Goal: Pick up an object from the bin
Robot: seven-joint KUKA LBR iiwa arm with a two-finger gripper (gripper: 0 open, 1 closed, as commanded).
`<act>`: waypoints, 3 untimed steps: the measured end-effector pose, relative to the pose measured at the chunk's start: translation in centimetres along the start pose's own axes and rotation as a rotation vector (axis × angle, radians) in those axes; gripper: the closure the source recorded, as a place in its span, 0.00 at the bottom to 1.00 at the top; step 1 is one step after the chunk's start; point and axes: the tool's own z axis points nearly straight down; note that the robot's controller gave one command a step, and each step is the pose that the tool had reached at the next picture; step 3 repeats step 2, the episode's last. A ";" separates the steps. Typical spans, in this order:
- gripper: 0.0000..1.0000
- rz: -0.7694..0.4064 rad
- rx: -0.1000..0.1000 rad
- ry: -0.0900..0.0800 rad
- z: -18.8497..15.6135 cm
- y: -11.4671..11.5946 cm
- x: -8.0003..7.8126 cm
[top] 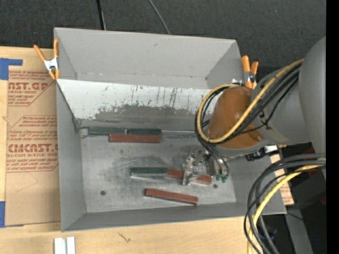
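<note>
My end effector [198, 169] sits low in the bin [95, 194], right on a red bar [175, 173] that runs beneath it and shows on both sides of it. I cannot tell whether it is open or closed. I judge this to be the grasp step, with the bar not yet lifted. A green bar [149, 170] lies just beyond the red one's far end, away from my arm, and a brown bar [170, 196] lies near, toward the bin's front wall. Next I need a square grip on the red bar alone, then a straight lift.
</note>
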 end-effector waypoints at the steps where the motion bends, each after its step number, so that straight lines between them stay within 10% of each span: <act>1: 1.00 0.000 0.000 0.000 0.0 0.0 0.0; 2: 1.00 0.021 -0.001 0.001 -16.6 -0.2 -1.3; 3: 1.00 0.021 -0.001 0.001 -16.6 -0.2 -1.3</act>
